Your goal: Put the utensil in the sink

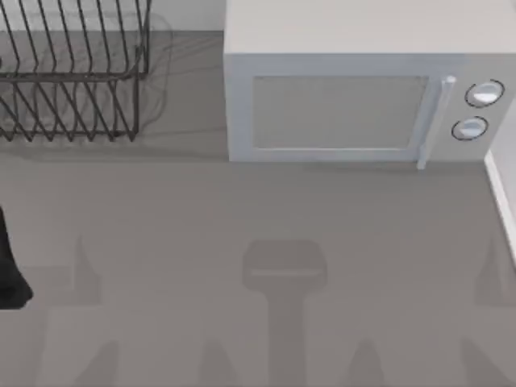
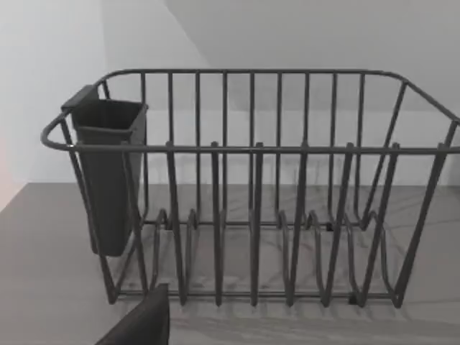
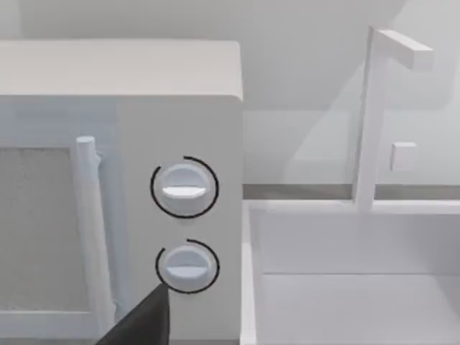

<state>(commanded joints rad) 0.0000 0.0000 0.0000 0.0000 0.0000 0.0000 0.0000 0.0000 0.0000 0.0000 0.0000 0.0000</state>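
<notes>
From above we note a rack (image 1: pixel 72 72) at the table's (image 1: pixel 242 218) far left and a microwave (image 1: pixel 355 89) right of it. Our left wrist view faces the rack with its cup (image 2: pixel 108 172). Our right wrist view faces the microwave's knobs (image 3: pixel 184 187) and the sink (image 3: pixel 352 287) beside it.

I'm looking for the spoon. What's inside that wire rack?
The wire rack holds a dark cup-shaped holder hooked at one end. The plate slots look bare. No spoon shows, but the holder's solid walls hide whatever might sit inside it.
</notes>
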